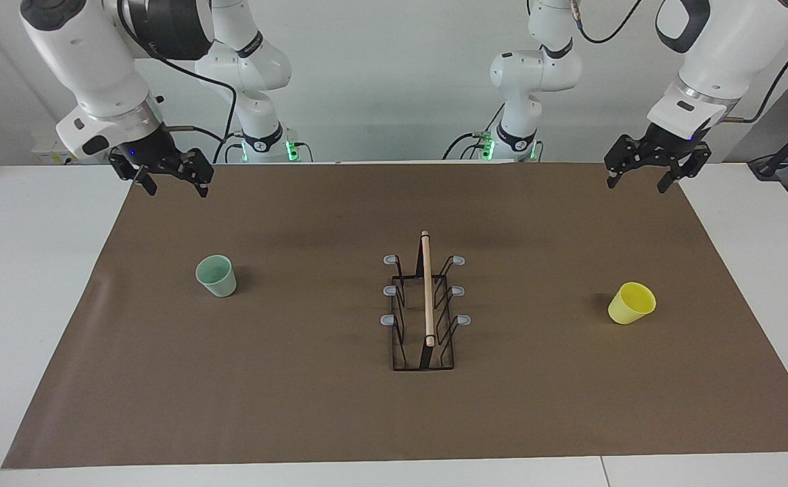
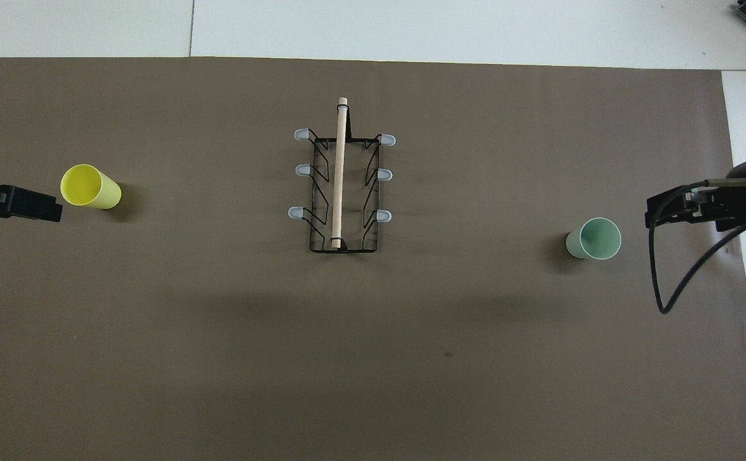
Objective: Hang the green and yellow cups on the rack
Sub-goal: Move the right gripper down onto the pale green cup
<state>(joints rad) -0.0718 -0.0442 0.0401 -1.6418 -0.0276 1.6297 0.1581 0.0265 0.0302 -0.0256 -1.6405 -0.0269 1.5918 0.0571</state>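
The pale green cup (image 1: 216, 275) stands upright, mouth up, on the brown mat toward the right arm's end; it also shows in the overhead view (image 2: 595, 239). The yellow cup (image 1: 632, 303) stands mouth up toward the left arm's end, also in the overhead view (image 2: 89, 186). The black wire rack (image 1: 427, 291) with its wooden rod stands mid-mat between them (image 2: 339, 173); its prongs are bare. My right gripper (image 1: 176, 191) (image 2: 667, 211) hangs open and empty above the mat's corner, apart from the green cup. My left gripper (image 1: 637, 184) waits open above the other corner (image 2: 27, 205).
The brown mat (image 1: 299, 406) covers most of the white table (image 1: 28, 304). The right arm's black cable (image 2: 680, 288) loops down beside the green cup in the overhead view.
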